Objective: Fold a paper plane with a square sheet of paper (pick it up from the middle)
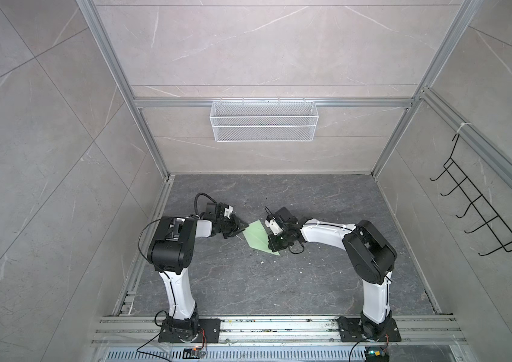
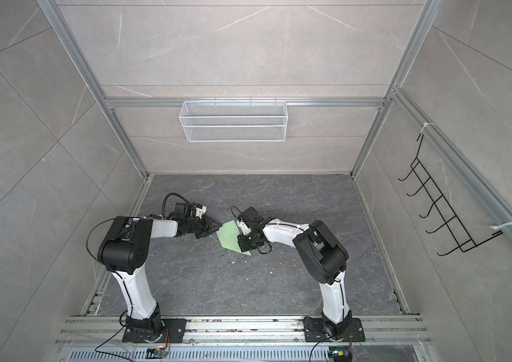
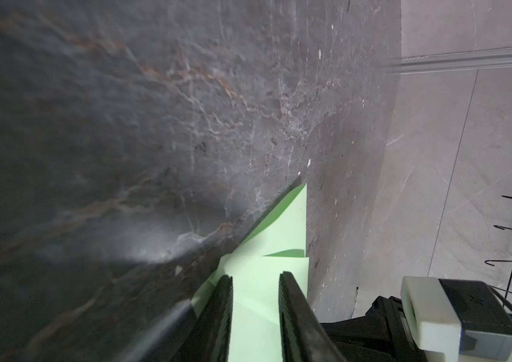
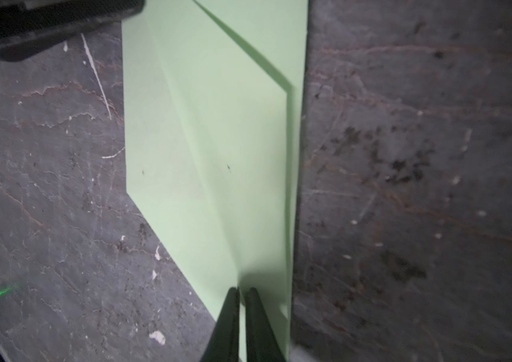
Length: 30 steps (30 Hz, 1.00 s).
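Dark veined marble desk; grey tiled walls, wire basket on back wall. Folded sheet sat near desk centre, part hidden under right gripper, whose jaws were clamped on it. Left gripper jaws stood apart.

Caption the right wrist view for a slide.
Right gripper pinches the partly folded green sheet by one end over the dark stone tabletop.
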Each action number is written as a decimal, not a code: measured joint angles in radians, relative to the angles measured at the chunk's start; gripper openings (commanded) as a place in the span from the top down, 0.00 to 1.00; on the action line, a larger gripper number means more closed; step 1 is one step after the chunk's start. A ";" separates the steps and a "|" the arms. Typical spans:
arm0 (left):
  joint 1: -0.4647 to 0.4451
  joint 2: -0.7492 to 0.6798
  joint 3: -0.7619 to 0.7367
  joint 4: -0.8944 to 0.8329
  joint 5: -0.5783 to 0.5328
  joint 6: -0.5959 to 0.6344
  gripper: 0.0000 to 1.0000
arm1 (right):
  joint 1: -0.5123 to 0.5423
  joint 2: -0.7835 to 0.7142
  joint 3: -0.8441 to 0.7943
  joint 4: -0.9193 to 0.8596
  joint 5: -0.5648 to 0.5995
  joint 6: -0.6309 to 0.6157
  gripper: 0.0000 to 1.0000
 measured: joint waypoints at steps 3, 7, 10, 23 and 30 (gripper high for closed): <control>0.016 0.000 0.012 -0.013 -0.010 0.002 0.67 | -0.001 -0.001 -0.001 0.002 0.000 0.003 0.88; 0.040 -0.002 0.044 -0.039 -0.076 0.010 0.65 | -0.001 -0.003 -0.005 0.008 0.000 0.004 0.88; 0.053 -0.027 0.051 -0.075 -0.143 0.017 0.63 | -0.001 -0.003 -0.007 0.010 0.000 0.011 0.87; -0.112 -0.203 -0.063 -0.079 -0.188 -0.040 0.79 | -0.001 -0.004 0.000 0.004 -0.007 0.011 0.85; -0.165 -0.100 -0.057 -0.053 -0.186 -0.062 0.93 | 0.000 -0.001 0.011 -0.011 -0.003 -0.014 0.85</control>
